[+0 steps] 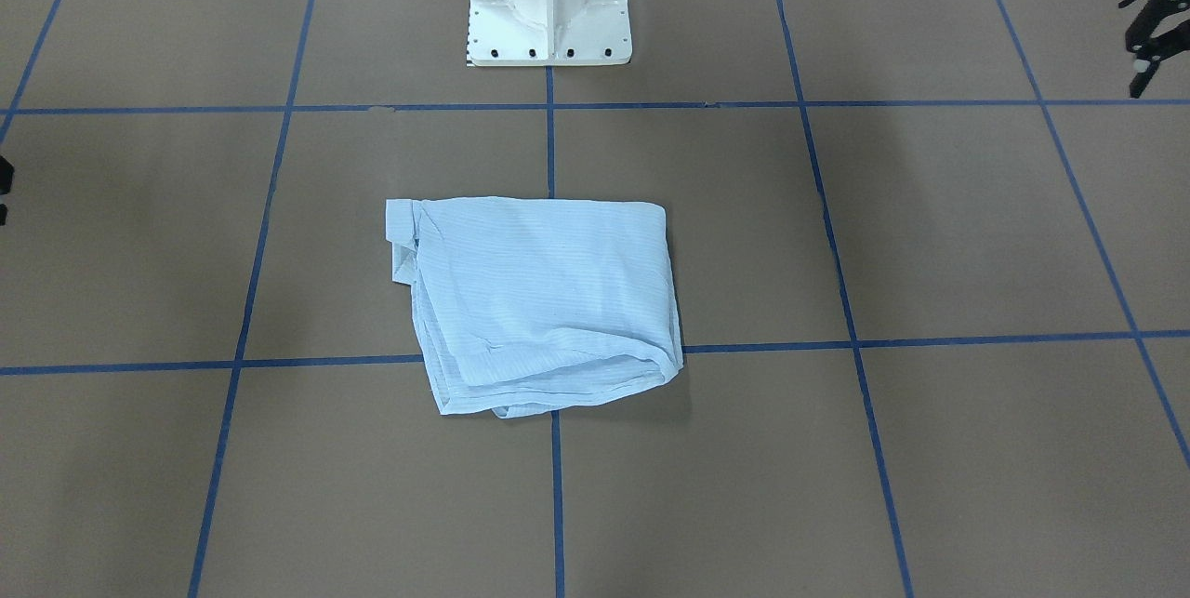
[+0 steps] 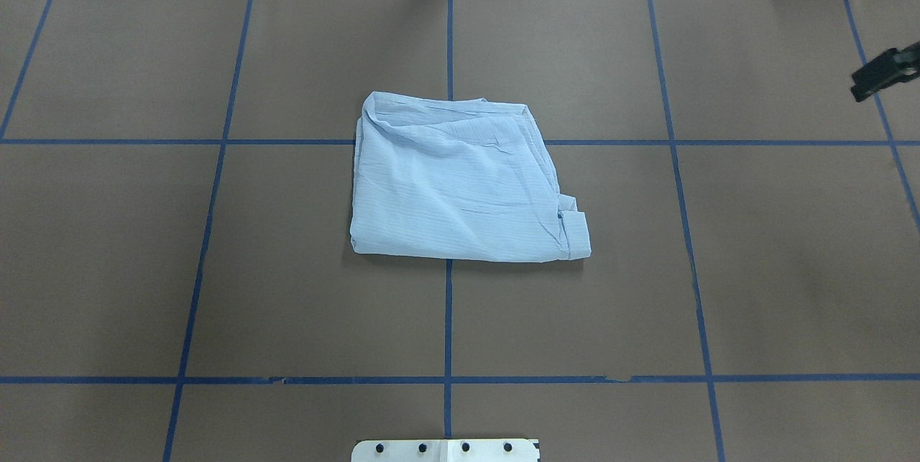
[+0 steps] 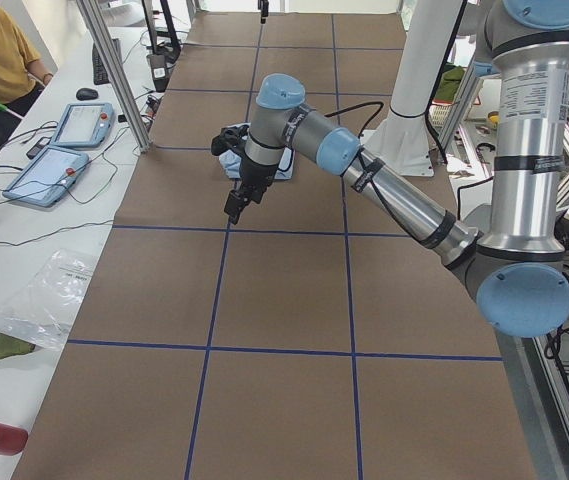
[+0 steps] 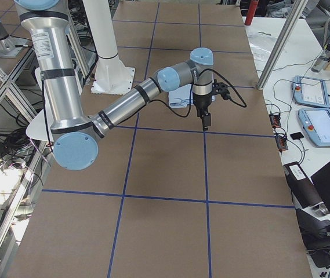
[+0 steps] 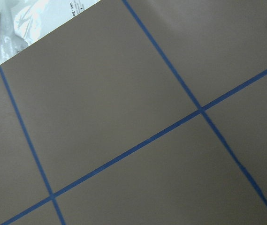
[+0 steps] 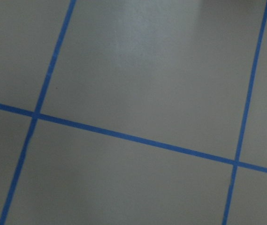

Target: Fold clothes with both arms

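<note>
One shirt (image 2: 460, 182), thin pale-blue cloth with fine stripes and soft wrinkles, lies folded into a rough rectangle at the middle of the tabletop (image 2: 790, 268). It lies across a crossing of the blue tape lines (image 2: 448, 318) (the surface under them is matte brown paper). There are two jointed grey metal arms with light-blue caps. The left hand (image 1: 1140, 68) hangs near the tabletop's left end and the right hand (image 2: 866, 85) near its right end, both well apart from the cloth. Both hands' fingers are spread.
</note>
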